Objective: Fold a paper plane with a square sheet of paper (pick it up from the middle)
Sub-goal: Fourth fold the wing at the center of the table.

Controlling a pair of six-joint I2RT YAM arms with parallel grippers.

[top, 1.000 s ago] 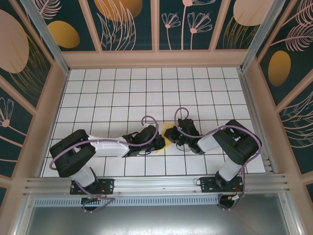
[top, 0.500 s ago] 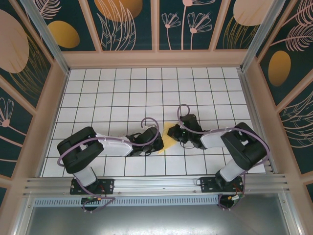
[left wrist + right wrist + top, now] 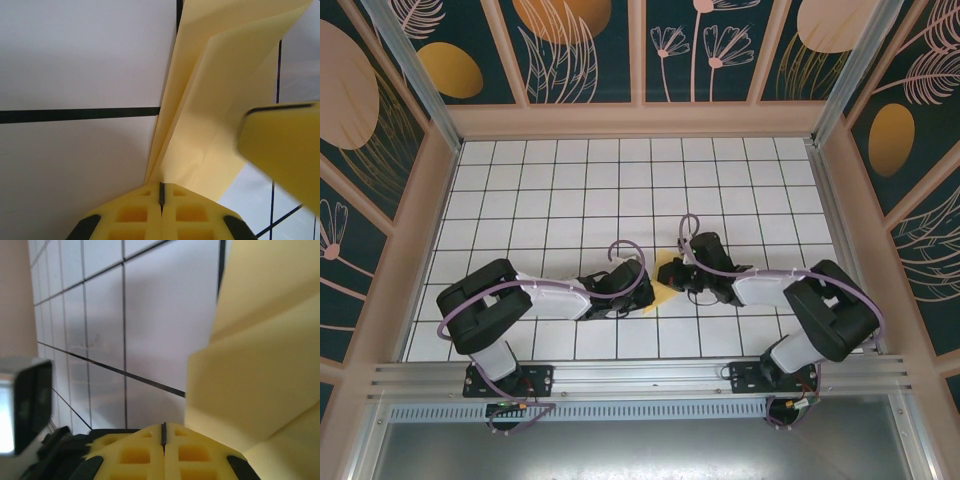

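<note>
Your left gripper point(image 3: 642, 291) is clamped fully closed, tips touching the folded yellow paper point(image 3: 664, 296) from its 9 o'clock. Pinched or not, you can't tell. Right gripper point(image 3: 674, 273), closed on nothing, crowds in at 1 o'clock, low over the gridded table point(image 3: 570, 200).

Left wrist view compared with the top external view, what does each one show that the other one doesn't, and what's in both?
Left wrist view: the left hand close up, shut, with layered folds of the paper running up to its fingertips, and the right hand's blurred yellow fingertip at the right. Top external view: the left arm and right arm reaching inward, the wider table and patterned walls, the paper a small yellow patch between the hands. Both: the paper, both hands and the table's black-lined tiles.
</note>
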